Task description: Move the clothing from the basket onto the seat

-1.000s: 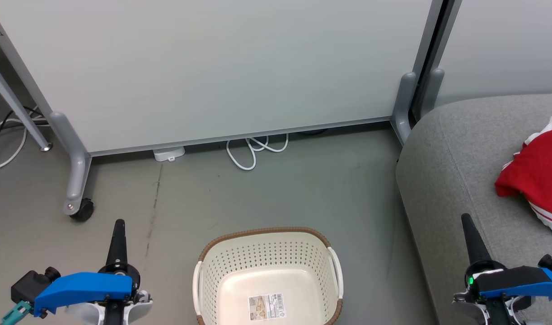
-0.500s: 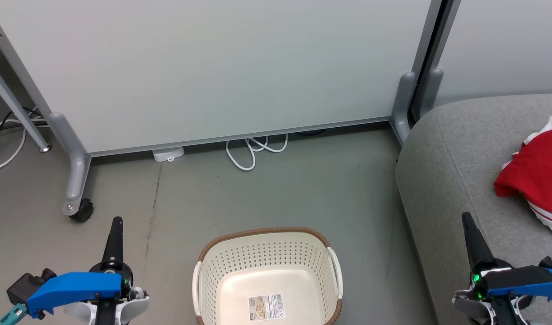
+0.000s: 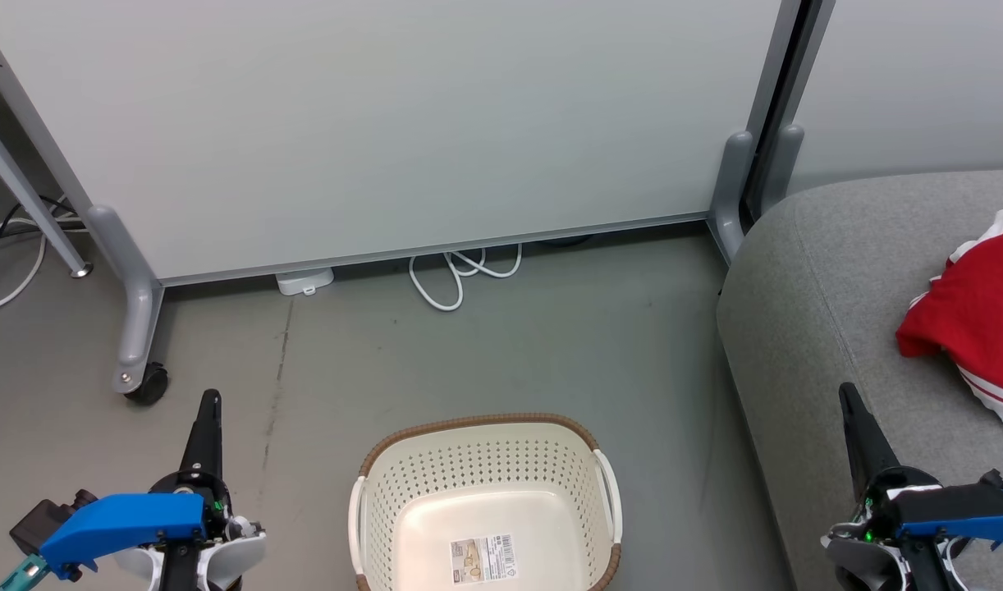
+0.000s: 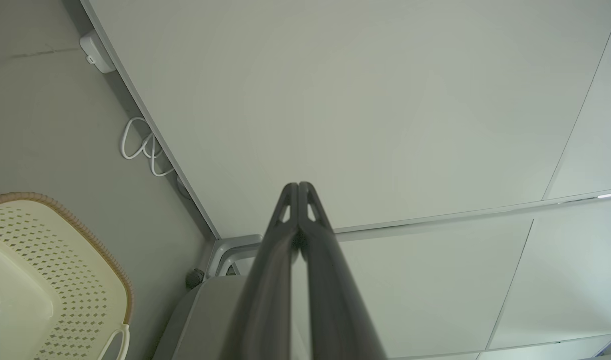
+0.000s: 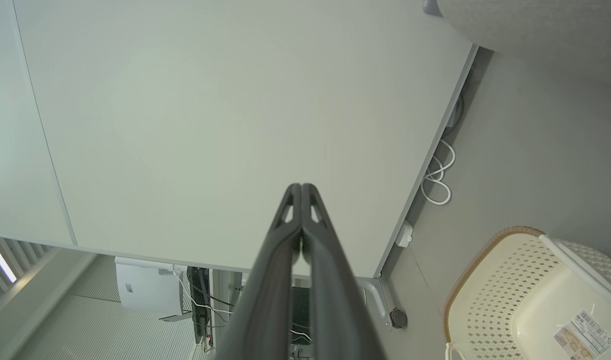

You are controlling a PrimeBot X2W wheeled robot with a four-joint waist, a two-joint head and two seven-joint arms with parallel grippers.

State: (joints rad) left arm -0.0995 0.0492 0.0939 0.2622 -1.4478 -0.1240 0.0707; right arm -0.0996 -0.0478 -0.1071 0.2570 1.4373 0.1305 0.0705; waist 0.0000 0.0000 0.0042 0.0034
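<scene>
Head view: the basket (image 3: 477, 423) at 6 o'clock looks empty, with just a label (image 3: 483, 560) on its floor. Red clothing (image 3: 973, 324) lies on the grey seat (image 3: 805, 312) at 3 o'clock. The frame edge cuts it off, so I can't tell if both pieces are there. My left tool (image 3: 208, 406) at 7 and right tool (image 3: 850, 402) at 5 hold nothing.

Left wrist view: fingers pressed together, basket at 8 o'clock.

Right wrist view: fingers likewise together, basket at 4 o'clock.

I judge the moving done. Next I'd check the count, then park the arms.
</scene>
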